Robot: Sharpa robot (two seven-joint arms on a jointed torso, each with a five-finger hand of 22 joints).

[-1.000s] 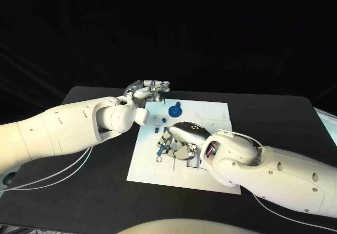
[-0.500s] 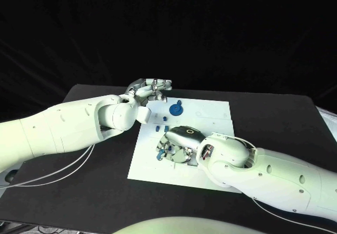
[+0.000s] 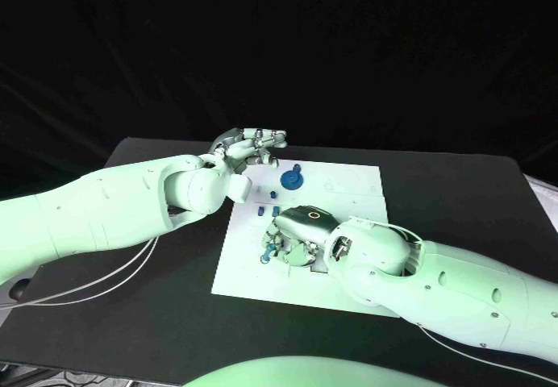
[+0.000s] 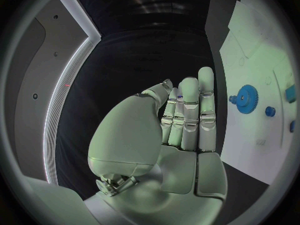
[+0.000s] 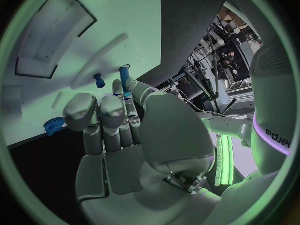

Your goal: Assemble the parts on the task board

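Head view is giving you the white task board (image 3: 349,181) lying in the middle of the black table (image 3: 465,193), with both arms reaching in over it. Your right hand (image 3: 293,234) is hanging low over the board's middle, palm down, and its fingers are holding one small blue part there. Right wrist view is showing you that hand pinching a thin blue pin (image 5: 125,80) between the thumb and a fingertip, so it is holding that part while the other fingers are lying straight beside it. Just past the fingers in that view, a small blue peg (image 5: 98,80) is standing on the board, and a blue gear (image 5: 54,125) is sitting near the board's edge. Your left hand (image 3: 247,146) is hovering at the board's far left corner, above the table edge. Left wrist view is showing its fingers (image 4: 187,116) lying straight and close together with nothing in them, so the hand is empty. Beside those fingers you are seeing the blue gear on the board, well apart from the hand.
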